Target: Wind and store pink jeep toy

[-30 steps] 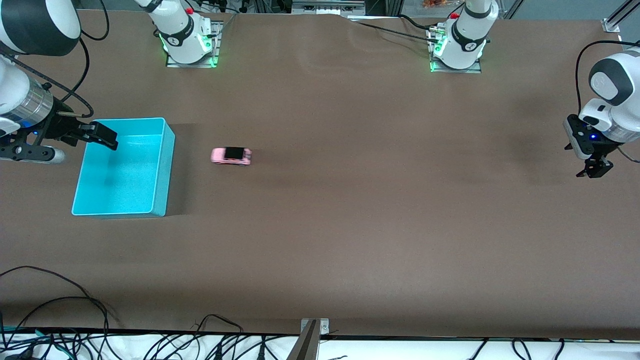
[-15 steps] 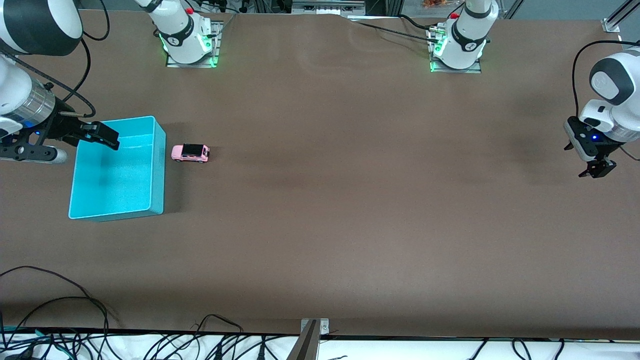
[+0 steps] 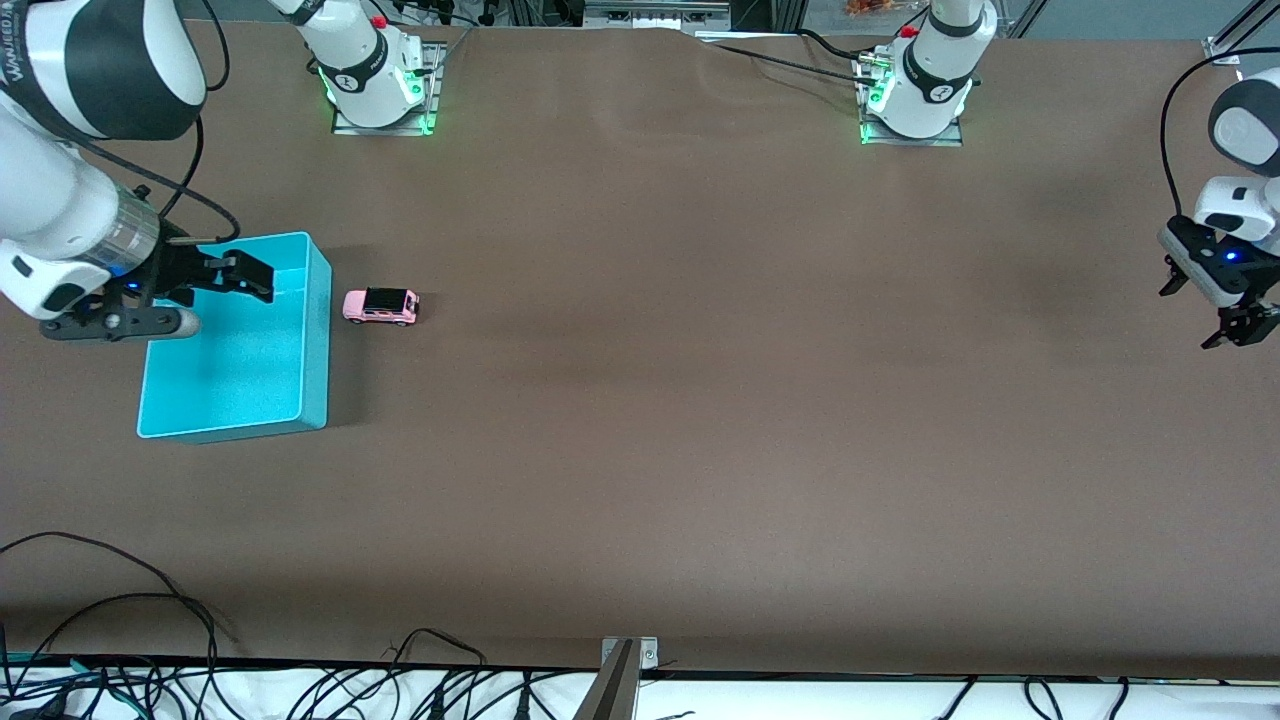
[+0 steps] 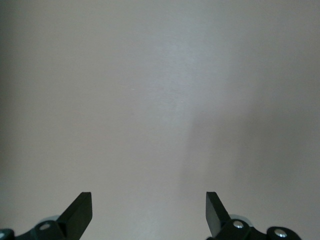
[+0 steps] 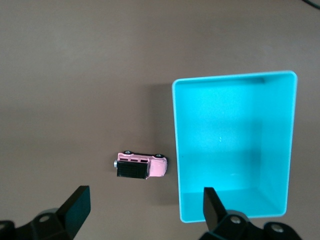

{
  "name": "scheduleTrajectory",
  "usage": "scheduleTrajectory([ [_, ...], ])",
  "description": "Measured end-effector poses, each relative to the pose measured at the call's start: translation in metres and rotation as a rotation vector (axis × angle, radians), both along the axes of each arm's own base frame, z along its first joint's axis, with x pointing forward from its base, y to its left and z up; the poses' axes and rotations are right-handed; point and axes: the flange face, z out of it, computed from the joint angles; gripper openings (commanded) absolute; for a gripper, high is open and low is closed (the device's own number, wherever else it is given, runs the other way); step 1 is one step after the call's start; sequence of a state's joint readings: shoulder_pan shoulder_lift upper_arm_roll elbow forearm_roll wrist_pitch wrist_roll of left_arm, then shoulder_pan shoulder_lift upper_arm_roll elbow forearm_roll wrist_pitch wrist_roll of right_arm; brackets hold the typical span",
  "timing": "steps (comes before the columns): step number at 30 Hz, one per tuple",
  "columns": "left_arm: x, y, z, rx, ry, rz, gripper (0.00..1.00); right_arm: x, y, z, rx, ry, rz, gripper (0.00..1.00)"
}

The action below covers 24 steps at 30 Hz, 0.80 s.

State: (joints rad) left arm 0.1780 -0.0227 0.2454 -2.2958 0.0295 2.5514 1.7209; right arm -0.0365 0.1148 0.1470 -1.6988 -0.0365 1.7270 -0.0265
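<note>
Tiny pale-pink plastic jeep toy (image 3: 380,306) rests just beside the open cyan plastic bin (image 3: 315,345).
Light, stiff, prone to rolling; pinch its flanks. Right gripper (image 3: 235,283), released, hovers over the bin; left gripper (image 3: 1240,332), spread empty, waits well apart.

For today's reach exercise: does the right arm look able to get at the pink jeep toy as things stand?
Probably yes. The right gripper, fingers open, hangs over the cyan bin, and the pink jeep toy stands just beside that bin on the bare table, with nothing over it.
</note>
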Motion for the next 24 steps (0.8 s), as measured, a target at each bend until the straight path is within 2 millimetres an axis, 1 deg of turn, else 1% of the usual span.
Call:
scheduleTrajectory([
  [3,-0.003,-0.001,0.011,-0.016,-0.014,0.049,1.00,-0.004,0.005,-0.003,0.010,0.035,0.140,1.00],
  [7,-0.007,-0.003,0.022,-0.046,-0.011,0.123,1.00,-0.006,0.006,-0.009,0.033,0.074,0.355,1.00],
  [10,-0.007,-0.005,0.032,-0.071,0.008,0.177,1.00,-0.006,0.006,-0.020,0.061,0.104,0.539,1.00],
  [13,-0.004,-0.010,0.045,-0.095,0.041,0.225,1.00,-0.004,0.006,-0.035,0.088,0.133,0.679,1.00],
  [16,0.004,-0.023,0.060,-0.116,0.069,0.273,1.00,-0.004,0.006,-0.052,0.116,0.165,0.771,1.00],
  [17,0.006,-0.026,0.064,-0.120,0.074,0.284,1.00,-0.004,0.006,-0.057,0.123,0.174,0.785,1.00],
  [21,0.013,-0.042,0.078,-0.136,0.099,0.335,1.00,-0.012,0.008,-0.085,0.169,0.213,0.852,1.00],
  [24,0.016,-0.046,0.085,-0.141,0.110,0.356,1.00,-0.017,0.009,-0.105,0.187,0.216,0.903,1.00],
])
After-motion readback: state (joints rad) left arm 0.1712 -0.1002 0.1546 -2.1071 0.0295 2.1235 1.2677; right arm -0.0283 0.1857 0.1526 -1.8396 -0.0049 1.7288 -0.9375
